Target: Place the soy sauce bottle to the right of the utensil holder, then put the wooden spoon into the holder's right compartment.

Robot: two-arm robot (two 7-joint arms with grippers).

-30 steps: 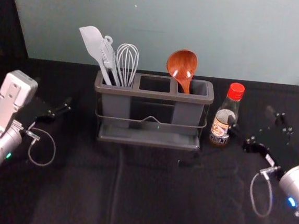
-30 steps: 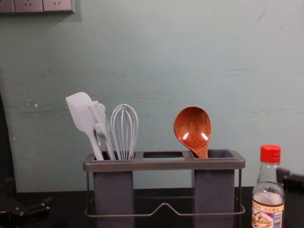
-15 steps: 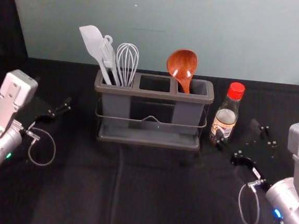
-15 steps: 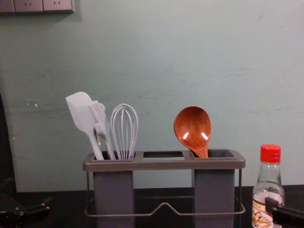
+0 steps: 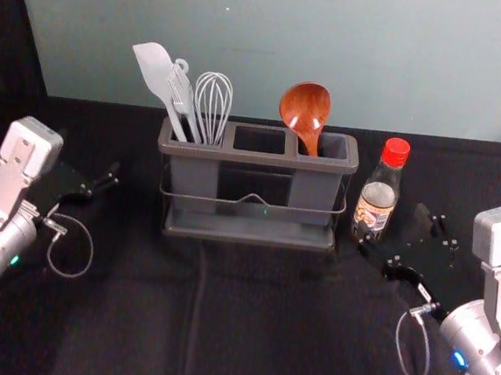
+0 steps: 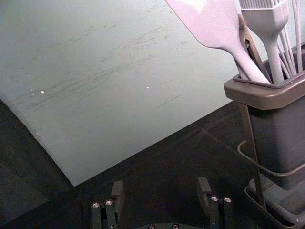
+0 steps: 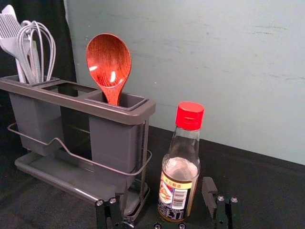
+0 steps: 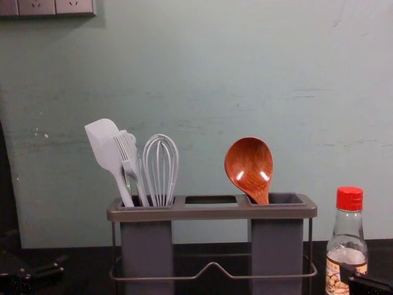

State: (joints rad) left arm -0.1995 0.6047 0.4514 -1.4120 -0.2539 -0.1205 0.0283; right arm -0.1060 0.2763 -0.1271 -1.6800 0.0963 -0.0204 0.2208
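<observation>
Right pincer (image 5: 393, 220) gapes near the bottle's (image 7: 181, 164) barcoded label (image 7: 173, 193); left pincer (image 5: 88, 154) gapes, far left.

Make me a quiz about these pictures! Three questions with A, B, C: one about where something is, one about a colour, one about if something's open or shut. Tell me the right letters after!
1. Which compartment of the grey, box-shaped utensil holder has the reddish-brown wooden spoon?
A. Left
B. Middle
C. Right

2. What colour is the cap on the clear glass soy sauce bottle?
A. Red
B. Blue
C. Green

3. How is the right end effector?
A. Shut on the bottle
B. Open
C. Shut on nothing

Right letters:
1: C, the spoon's handle goes into the right-hand opening in the chest view.
2: A, the cap shows red in the head and chest views.
3: B, the right wrist view shows its two fingers well apart.
</observation>
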